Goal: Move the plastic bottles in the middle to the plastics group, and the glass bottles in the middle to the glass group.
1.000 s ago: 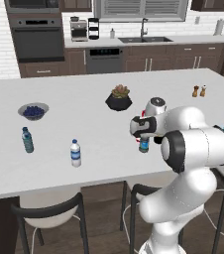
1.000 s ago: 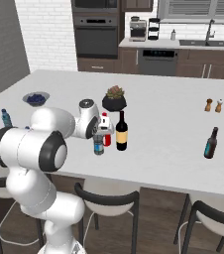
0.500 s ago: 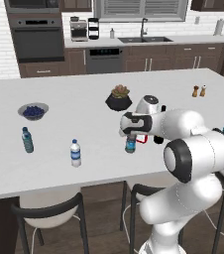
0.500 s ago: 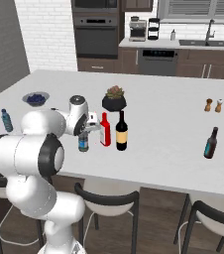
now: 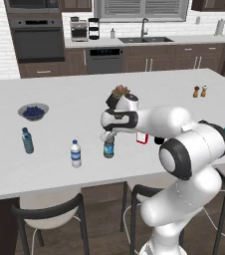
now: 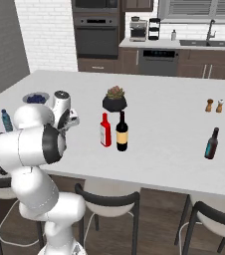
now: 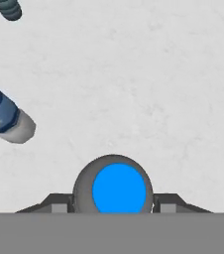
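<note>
**A:** Holding anything right now?

**B:** Yes, holding the small bottle (image 5: 108, 148). Gripper (image 5: 109, 135) closing narrowly on it just under the blue cap and pointing straight down, most likely for keeping it upright.

**A:** Sitting where, counting from the plant (image 5: 119, 94)?

**B:** Hanging in front of the plant and slightly to its left, toward the near edge of the counter (image 5: 59, 94). Not managing to tell whether resting on the surface or floating just above it.

**A:** Heading for which group?

**B:** Judging by the task, aiming for the plastics. White water bottle (image 5: 75, 153) standing further left of the plant, just beside the held one. Teal bottle (image 5: 27, 140) standing further left again, well apart.

**A:** Leaving what in the middle?

**B:** Leaving the black bottle (image 6: 122, 131) and the red-capped bottle (image 6: 105, 130), standing upright side by side directly in front of the plant. Presumably waiting there for the trip to the glass side. Dark glass bottle (image 6: 212, 143) standing far to the right of the plant, marking that spot.

**A:** Worrying about anything?

**B:** Possibly crowding the water bottle. Needing a small gap when lowering, for avoiding a knock and a tipped bottle.
</note>
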Available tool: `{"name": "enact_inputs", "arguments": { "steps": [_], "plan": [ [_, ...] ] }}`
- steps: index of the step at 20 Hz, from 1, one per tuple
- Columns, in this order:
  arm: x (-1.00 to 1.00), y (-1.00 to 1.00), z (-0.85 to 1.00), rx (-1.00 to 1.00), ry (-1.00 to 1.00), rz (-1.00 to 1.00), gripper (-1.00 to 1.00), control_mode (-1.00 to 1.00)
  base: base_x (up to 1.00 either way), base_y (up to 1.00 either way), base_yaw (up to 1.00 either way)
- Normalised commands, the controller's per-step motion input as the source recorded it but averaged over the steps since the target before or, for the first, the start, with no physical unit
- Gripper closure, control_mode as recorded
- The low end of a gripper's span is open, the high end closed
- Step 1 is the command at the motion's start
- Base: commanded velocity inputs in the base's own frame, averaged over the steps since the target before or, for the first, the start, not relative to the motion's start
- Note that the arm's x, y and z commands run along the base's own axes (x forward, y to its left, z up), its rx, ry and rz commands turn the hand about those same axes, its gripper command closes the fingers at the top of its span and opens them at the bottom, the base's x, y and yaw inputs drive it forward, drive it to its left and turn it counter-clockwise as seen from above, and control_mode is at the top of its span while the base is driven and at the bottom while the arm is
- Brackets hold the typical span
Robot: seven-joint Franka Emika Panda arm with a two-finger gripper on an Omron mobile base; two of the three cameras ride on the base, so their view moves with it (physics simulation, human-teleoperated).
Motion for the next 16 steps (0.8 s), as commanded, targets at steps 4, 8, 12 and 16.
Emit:
{"name": "enact_inputs", "arguments": {
  "steps": [4, 8, 12, 16],
  "plan": [
    [-0.01, 0.77, -0.15, -0.04, -0.13, 0.26, 1.00, -1.00, 0.00, 0.00, 0.00],
    [0.00, 0.53, -0.22, -0.02, -0.07, 0.24, 1.00, -1.00, 0.00, 0.00, 0.00],
    [0.00, 0.49, -0.01, 0.00, 0.00, 0.23, 1.00, -1.00, 0.00, 0.00, 0.00],
    [0.02, 0.15, -0.01, -0.01, 0.00, 0.16, 1.00, -1.00, 0.00, 0.00, 0.00]
  ]
}}
